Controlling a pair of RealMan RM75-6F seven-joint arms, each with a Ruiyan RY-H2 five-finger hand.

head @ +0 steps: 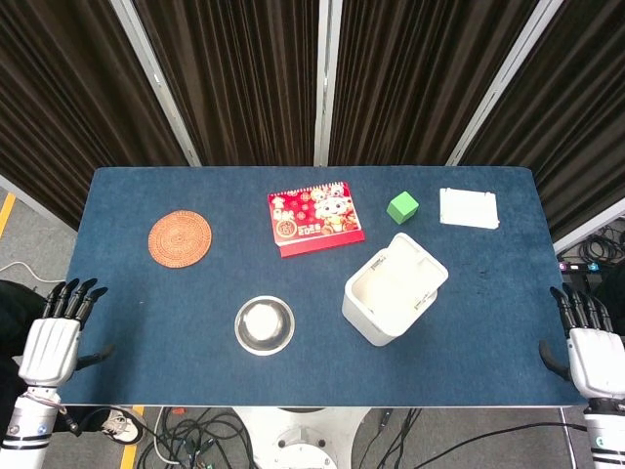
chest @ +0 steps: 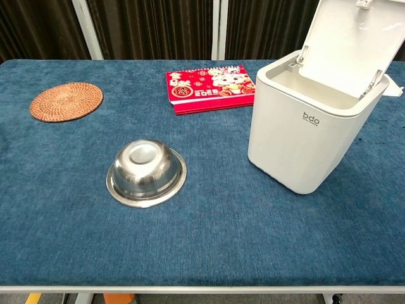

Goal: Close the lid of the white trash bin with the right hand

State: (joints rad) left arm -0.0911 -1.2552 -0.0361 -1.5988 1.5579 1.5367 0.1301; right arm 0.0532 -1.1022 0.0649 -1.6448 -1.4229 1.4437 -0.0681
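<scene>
- Both hands, left hand [head: 49, 344] and right hand [head: 592, 352], wait spread and empty off the near corners.
- White plastic trash bin [chest: 305, 130] stands centre-right, its lid [chest: 351, 44] upright.
- Better to push the lid's top edge forward and down, gently.

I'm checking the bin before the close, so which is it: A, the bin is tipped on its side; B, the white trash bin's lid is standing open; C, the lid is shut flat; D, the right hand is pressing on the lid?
B: the lid stands raised behind the upright white trash bin, its inside showing, while the right hand is off at the table's edge.
</scene>
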